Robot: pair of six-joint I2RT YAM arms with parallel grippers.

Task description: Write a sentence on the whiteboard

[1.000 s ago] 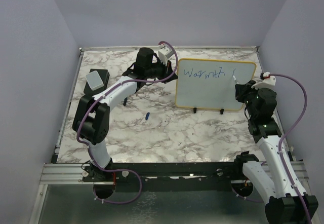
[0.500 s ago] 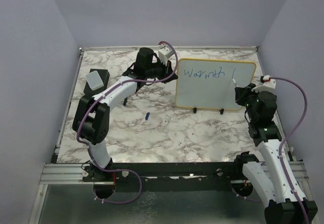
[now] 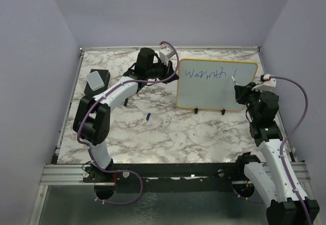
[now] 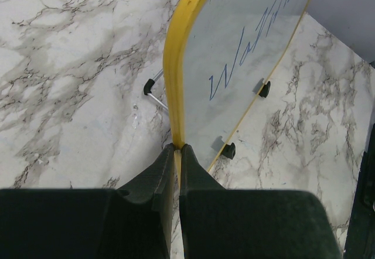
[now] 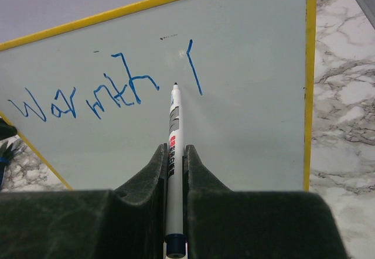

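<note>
Marble table (image 3: 153,128): whiteboard (image 3: 214,90) stands upright on two black feet, far right area, face toward arm bases.

Left gripper (image 4: 177,149): fingers pinched on board's yellow left edge.

Right gripper (image 5: 174,150): fingers clamped on marker, in front of board's right half.

Grey-topped eraser block (image 3: 97,80): far left of table, well apart from board.

Sentence (image 5: 82,98): blue "Warmth" along top, one lone stroke after it.

Marker (image 5: 172,130): tip just left of lone stroke; contact with board unclear.

Small blue cap (image 3: 148,116): on table, left of board's feet.
</note>
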